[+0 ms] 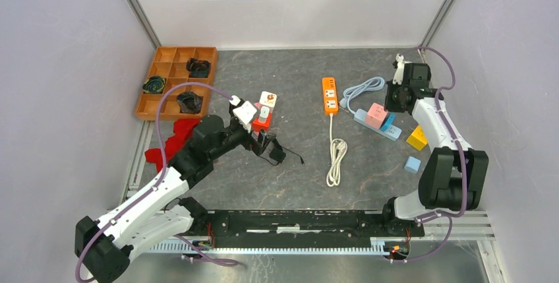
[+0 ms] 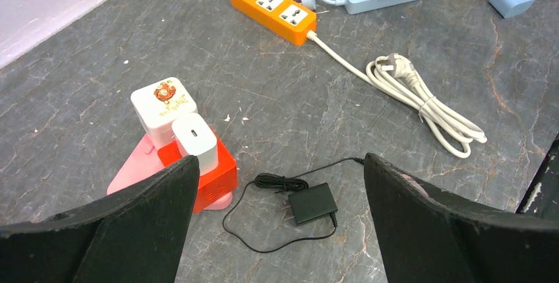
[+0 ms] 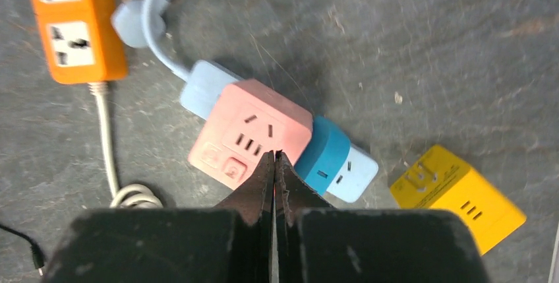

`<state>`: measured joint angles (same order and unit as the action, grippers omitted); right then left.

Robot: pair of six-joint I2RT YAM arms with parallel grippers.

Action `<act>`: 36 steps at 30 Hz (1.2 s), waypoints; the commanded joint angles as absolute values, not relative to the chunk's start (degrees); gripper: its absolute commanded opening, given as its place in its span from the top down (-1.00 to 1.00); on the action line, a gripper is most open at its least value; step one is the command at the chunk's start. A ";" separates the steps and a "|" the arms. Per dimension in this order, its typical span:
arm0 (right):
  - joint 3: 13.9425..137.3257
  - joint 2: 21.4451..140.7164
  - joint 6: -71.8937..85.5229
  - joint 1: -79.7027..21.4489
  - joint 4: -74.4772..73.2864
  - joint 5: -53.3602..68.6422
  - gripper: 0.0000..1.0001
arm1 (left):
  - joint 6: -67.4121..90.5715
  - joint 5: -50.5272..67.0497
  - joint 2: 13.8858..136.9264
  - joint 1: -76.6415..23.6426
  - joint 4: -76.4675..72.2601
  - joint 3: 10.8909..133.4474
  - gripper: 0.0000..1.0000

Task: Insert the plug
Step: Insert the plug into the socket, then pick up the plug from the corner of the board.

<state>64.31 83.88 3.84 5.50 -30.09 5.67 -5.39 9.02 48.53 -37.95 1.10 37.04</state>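
Two power strips are counted: one orange power strip (image 1: 329, 95) and one light-blue power strip (image 3: 204, 88), the latter carrying one pink cube adapter (image 3: 254, 131) and one blue adapter (image 3: 323, 154). One black charger plug (image 2: 313, 202) lies on the table (image 2: 99, 65) below the left gripper (image 2: 280, 162), whose jaws are spread wide. The right gripper (image 3: 274, 157), jaws pressed together on nothing, is held over the pink cube adapter.
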 commanded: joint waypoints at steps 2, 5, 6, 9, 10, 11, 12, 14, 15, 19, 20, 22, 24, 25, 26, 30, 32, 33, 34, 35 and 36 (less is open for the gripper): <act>59.55 86.31 7.55 5.36 -33.26 -2.81 1.00 | -4.91 7.62 47.99 -38.01 -0.47 37.21 -0.99; 56.77 87.27 6.91 5.36 -32.95 -2.82 1.00 | -5.01 6.60 47.99 -37.97 -0.35 37.22 -0.99; 56.23 87.09 6.88 5.36 -32.24 -2.54 1.00 | -5.09 6.33 48.07 -37.97 -0.37 37.19 -0.99; 56.90 86.13 7.20 5.36 -30.41 -1.72 1.00 | -5.11 6.23 48.40 -37.99 -0.42 37.28 -0.99; 57.99 85.89 7.49 5.37 -30.11 -1.20 1.00 | -5.14 6.29 48.57 -37.97 -0.36 37.31 -0.99; 59.31 85.83 7.82 5.36 -30.29 -1.08 1.00 | -5.10 6.32 48.52 -37.97 -0.40 37.35 -0.99; 61.02 85.65 8.00 5.36 -30.40 -0.62 0.99 | -5.10 6.33 48.52 -37.97 -0.43 37.35 -0.99; 64.40 85.61 8.35 5.25 -31.11 -0.12 0.99 | -5.17 6.12 48.44 -37.99 -0.37 37.41 -0.99; 65.77 85.61 8.48 5.19 -31.62 -0.12 1.00 | -5.19 6.05 48.39 -37.98 -0.38 37.34 -0.99; 67.01 84.19 10.10 5.21 -32.34 -3.56 0.99 | -5.31 5.71 48.17 -37.97 -0.36 37.30 -0.99; 66.44 83.60 10.49 5.19 -32.32 -5.17 0.99 | -5.39 5.61 48.13 -37.97 -0.42 37.31 -0.99; 65.08 82.27 10.80 5.26 -32.51 -9.27 0.99 | -5.32 5.61 48.08 -37.97 -0.38 37.28 -0.99; 64.06 81.84 10.72 5.27 -33.43 -12.17 1.00 | -5.31 5.69 48.01 -37.99 -0.40 37.29 -0.99; 63.63 81.75 10.72 5.27 -33.77 -13.10 0.99 | -5.23 5.85 48.00 -37.97 -0.36 37.24 -0.99; 62.69 81.64 10.77 5.27 -33.77 -13.91 1.00 | -5.22 5.90 48.06 -38.04 -0.35 37.21 -0.99; 60.15 81.80 10.72 5.33 -33.35 -16.98 0.99 | -5.23 6.00 48.09 -38.03 -0.40 37.30 -0.99; 59.58 82.62 10.88 5.33 -33.09 -18.10 1.00 | -5.21 5.70 48.04 -38.01 -0.38 37.25 -0.99; 59.29 82.85 10.98 5.33 -32.66 -17.94 0.99 | -5.28 5.63 47.99 -38.00 -0.37 37.19 -0.99; 58.80 83.13 11.30 5.34 -32.00 -16.73 1.00 | -5.27 5.59 47.99 -37.97 -0.39 37.21 -0.99; 58.37 83.48 11.61 5.31 -31.25 -15.03 1.00 | -5.27 5.48 47.96 -38.05 -0.36 37.18 -0.99; 57.83 83.63 12.05 5.31 -30.23 -12.42 1.00 | -5.30 5.49 47.98 -38.06 -0.39 37.10 -0.99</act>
